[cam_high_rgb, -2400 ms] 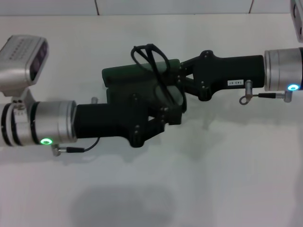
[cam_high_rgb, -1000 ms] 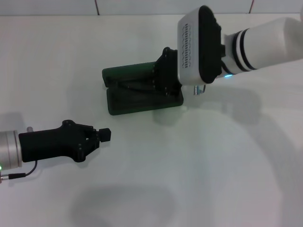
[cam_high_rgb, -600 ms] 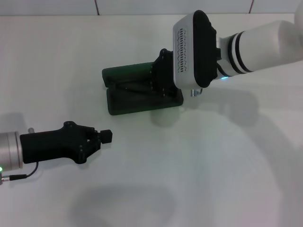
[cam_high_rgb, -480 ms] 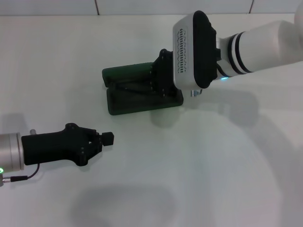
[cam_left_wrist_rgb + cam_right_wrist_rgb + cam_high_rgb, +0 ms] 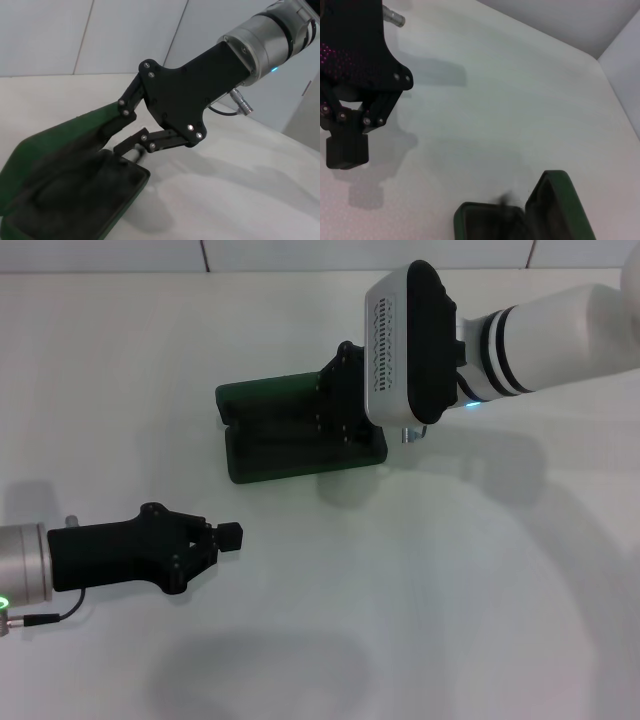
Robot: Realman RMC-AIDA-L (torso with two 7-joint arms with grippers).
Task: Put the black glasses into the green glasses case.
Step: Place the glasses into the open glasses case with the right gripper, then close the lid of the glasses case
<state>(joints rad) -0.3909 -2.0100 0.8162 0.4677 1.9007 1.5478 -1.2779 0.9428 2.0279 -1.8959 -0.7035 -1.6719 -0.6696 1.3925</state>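
The green glasses case (image 5: 270, 455) lies open at the table's middle, lid (image 5: 60, 140) raised on the far side. The black glasses (image 5: 70, 187) show only as faint dark shapes lying in the case's tray. My right gripper (image 5: 335, 405) hangs over the case's right end and is nearly shut. In the left wrist view the right gripper (image 5: 125, 127) has one finger at the lid's edge and the other at the tray's corner. My left gripper (image 5: 230, 535) is shut and empty, low at the front left, well apart from the case.
The white table (image 5: 450, 590) carries nothing else. The right arm's white wrist housing (image 5: 405, 340) hides the case's right end from the head view. A wall seam runs along the table's far edge.
Earlier both grippers met at the case with the glasses above it. The left gripper has since pulled back to the front left and crept slightly right; the right gripper stays over the case.
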